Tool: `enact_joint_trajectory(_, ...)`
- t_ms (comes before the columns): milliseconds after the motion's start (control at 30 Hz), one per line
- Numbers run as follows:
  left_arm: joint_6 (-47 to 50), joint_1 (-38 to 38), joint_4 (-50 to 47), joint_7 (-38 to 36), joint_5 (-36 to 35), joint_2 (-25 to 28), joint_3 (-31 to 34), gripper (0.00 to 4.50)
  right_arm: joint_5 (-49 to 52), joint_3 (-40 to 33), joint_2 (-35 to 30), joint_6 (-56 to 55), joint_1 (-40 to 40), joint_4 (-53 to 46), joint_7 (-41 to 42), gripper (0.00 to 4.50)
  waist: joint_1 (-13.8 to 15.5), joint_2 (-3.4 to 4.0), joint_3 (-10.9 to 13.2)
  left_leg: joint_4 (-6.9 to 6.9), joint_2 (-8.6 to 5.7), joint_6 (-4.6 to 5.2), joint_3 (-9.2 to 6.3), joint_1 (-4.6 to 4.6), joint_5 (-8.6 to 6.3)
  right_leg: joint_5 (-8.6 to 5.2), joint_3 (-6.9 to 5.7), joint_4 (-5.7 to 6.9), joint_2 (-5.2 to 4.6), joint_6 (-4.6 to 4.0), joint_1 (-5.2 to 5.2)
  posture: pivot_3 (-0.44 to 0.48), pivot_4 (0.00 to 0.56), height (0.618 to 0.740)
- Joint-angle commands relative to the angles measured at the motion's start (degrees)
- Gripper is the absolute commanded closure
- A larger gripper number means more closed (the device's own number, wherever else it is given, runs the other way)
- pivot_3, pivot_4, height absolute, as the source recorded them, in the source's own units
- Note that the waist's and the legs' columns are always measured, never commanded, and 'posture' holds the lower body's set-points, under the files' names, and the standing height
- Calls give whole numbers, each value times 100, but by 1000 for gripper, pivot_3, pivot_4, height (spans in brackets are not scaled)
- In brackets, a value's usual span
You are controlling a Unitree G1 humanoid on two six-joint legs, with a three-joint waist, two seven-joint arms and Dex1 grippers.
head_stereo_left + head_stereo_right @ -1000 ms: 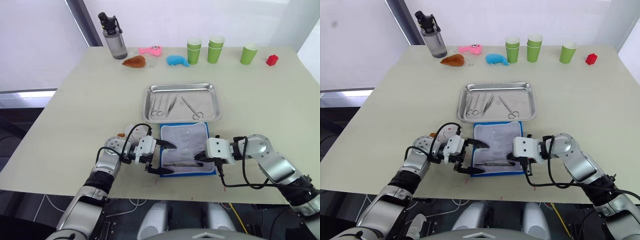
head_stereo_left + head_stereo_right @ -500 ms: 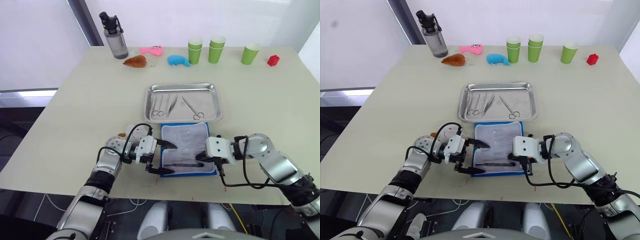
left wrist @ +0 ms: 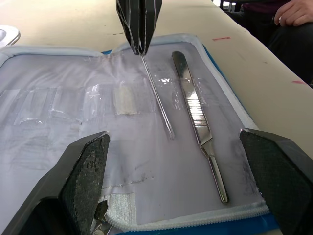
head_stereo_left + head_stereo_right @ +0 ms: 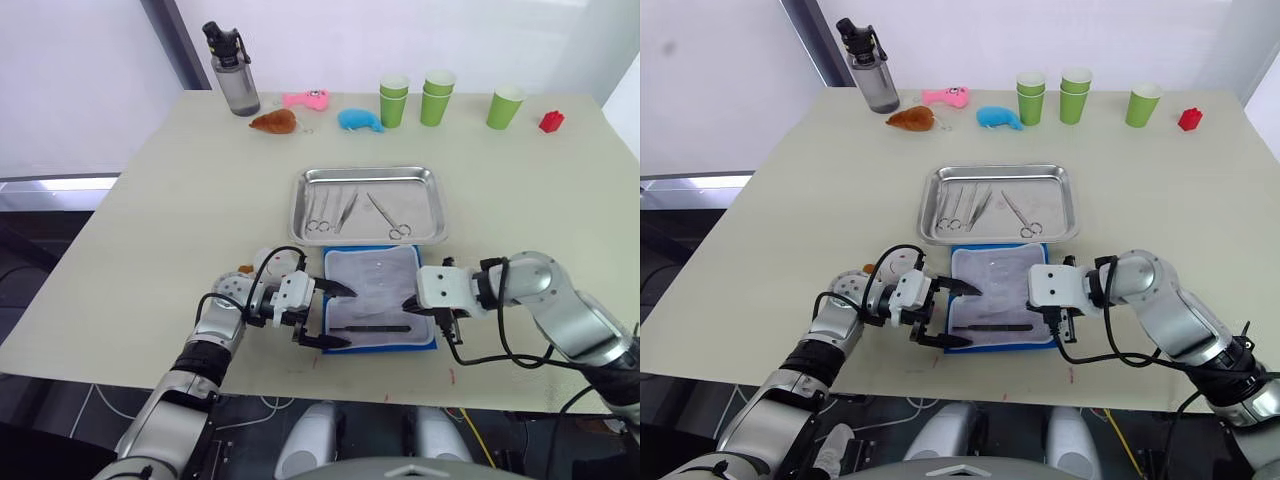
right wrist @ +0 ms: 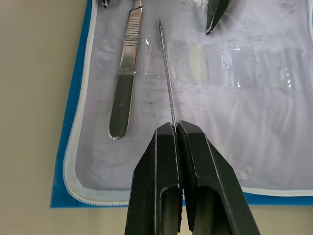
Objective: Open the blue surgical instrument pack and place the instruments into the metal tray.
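the right gripper (image 5: pixel 177 128), clamped on a thin needle-like probe (image 5: pixel 167 78), now sits higher over the blue surgical instrument pack (image 4: pixel 377 311), drawn back toward its right edge.

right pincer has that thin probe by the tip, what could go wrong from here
The right pincer pinches only the very end of the thin probe, so it may swivel or slip out on the way to the metal tray. The scalpel handle lies close beside it and could get nudged.

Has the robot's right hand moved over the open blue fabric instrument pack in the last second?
Yes. The right hand, shut on a thin metal probe, has drawn back toward the pack's right edge, away from the flat steel handle.
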Motion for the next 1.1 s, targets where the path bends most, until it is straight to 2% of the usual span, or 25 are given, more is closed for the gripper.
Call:
enact_joint_trajectory(33, 53, 239, 440, 32, 410, -31, -289, 0, 7, -127, -151, 59, -129, -351, 51, 4459, 10, 0, 1, 0, 0, 0, -1, 0, 0, 0, -1, 0, 0, 0, 0, 0, 150, 734)
enact_joint_trajectory(500, 97, 315, 305, 19, 376, -4, -282, 0, 251, -743, -986, -240, 300, -567, 174, 4459, 21, -9, 11, -3, 0, 0, -5, -7, 0, -1, -5, -7, -3, 0, -2, 0, 150, 734)
enact_joint_trajectory(867, 92, 298, 368, 30, 400, -38, -296, 0, 699, -1655, -1648, -828, 893, -311, 422, 4459, 23, -12, 19, -7, 1, -1, -6, -11, -1, 0, -6, -15, -7, 0, -2, 0, 150, 734)
enact_joint_trajectory(1100, 68, 302, 412, 38, 413, -60, -304, 0, 1757, -2386, -1081, -484, 947, -99, 163, 4459, 29, -12, 20, -7, 1, -1, -9, -14, -1, 0, -2, -19, -13, 0, -1, 0, 150, 734)
